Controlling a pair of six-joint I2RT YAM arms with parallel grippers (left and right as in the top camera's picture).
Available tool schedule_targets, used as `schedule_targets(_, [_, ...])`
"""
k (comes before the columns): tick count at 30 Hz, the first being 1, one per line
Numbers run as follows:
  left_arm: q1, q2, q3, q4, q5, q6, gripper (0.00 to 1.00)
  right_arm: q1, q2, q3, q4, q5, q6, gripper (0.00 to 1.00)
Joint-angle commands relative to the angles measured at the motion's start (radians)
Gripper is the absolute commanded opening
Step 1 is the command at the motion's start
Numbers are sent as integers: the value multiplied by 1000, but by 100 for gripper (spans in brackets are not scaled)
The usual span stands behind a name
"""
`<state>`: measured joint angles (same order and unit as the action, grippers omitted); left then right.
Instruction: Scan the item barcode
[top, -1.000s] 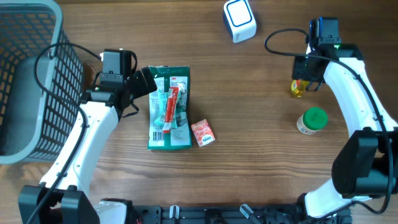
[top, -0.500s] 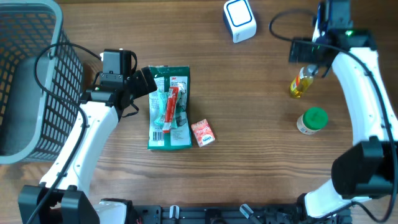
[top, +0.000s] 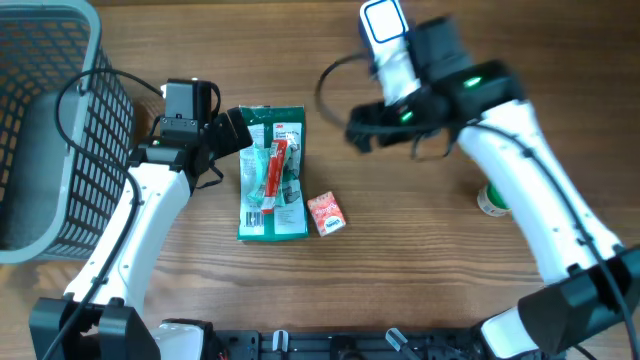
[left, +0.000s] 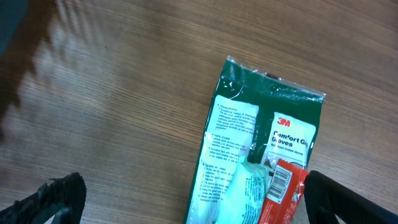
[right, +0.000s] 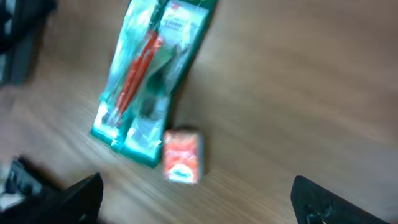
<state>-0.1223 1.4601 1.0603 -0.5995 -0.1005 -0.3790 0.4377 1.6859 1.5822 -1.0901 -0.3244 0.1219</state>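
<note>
A green glove package (top: 272, 200) lies flat left of centre with a slim red pack (top: 272, 168) on top of it. The red pack's barcode (left: 281, 183) faces up in the left wrist view. A small red box (top: 326, 214) sits by the package's lower right corner. My left gripper (top: 232, 133) hovers open at the package's upper left edge, holding nothing. My right gripper (top: 365, 128), blurred by motion, hangs open and empty over the middle of the table. In the right wrist view it (right: 199, 202) is not yet at the red box (right: 182, 157). The white scanner (top: 385, 25) stands at the back, partly behind the right arm.
A grey plastic basket (top: 50, 130) fills the far left side. A green-lidded jar (top: 490, 200) peeks out from under the right arm at the right. The right arm stretches across the right half of the table.
The right gripper opened and left the yellow bottle at the right. Its arm swung left to the middle of the table. The left arm has not moved.
</note>
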Motion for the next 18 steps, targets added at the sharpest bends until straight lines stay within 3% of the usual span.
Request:
schedule_targets(1, [2,-7,11,2,-5,8,100,98,19,-144,65,-39,72,97])
schedule_targets(9, [2,-7,11,1,-6,8,100,233,19,-451,316,39,200,99])
schedule_targets(11, [2,-7,11,1,-6,8,100,233,19,-496,364,39,229,87])
schedule_targets(14, [2,-7,11,1,-5,8,100,233,19,-540,441,42,230,46])
schedule_targets(15, [2,-7,11,1,-5,8,100,233,19,-554,469,42,230,38])
schedule_targets(18, [2,-7,11,1,-6,8,100,233,19,-561,492,43,245,39])
